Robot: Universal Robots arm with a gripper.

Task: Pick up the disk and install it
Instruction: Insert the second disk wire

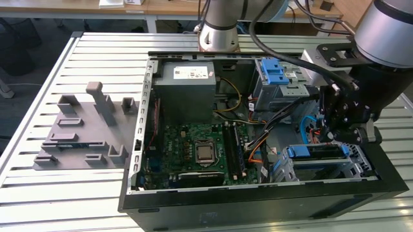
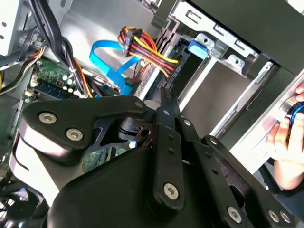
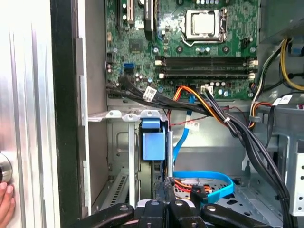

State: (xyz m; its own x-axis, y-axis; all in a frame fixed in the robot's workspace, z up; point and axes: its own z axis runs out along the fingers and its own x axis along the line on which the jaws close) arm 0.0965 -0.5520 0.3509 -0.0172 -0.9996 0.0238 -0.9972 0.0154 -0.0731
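The disk point(image 1: 316, 153) sits in the metal cage point(image 1: 361, 166) at the case's front corner, on the exterior view's right, with its blue rails showing along the edges. My gripper point(image 1: 339, 140) hovers just above it, fingers pressed together with nothing between them. In the first wrist view the disk's blue end piece point(image 3: 153, 141) stands in the bay straight ahead of the gripper point(image 3: 166, 192). In the second wrist view the gripper point(image 2: 165, 100) points toward the blue tab point(image 2: 199, 48) in the bay.
The open computer case point(image 1: 258, 205) lies on a slatted metal table point(image 1: 65, 193), with motherboard point(image 1: 200, 150), power supply point(image 1: 187, 92) and loose cables point(image 3: 209, 107) inside. A grey fixture point(image 1: 84, 130) stands at the exterior view's left. A person's hand point(image 2: 285, 147) rests outside the case.
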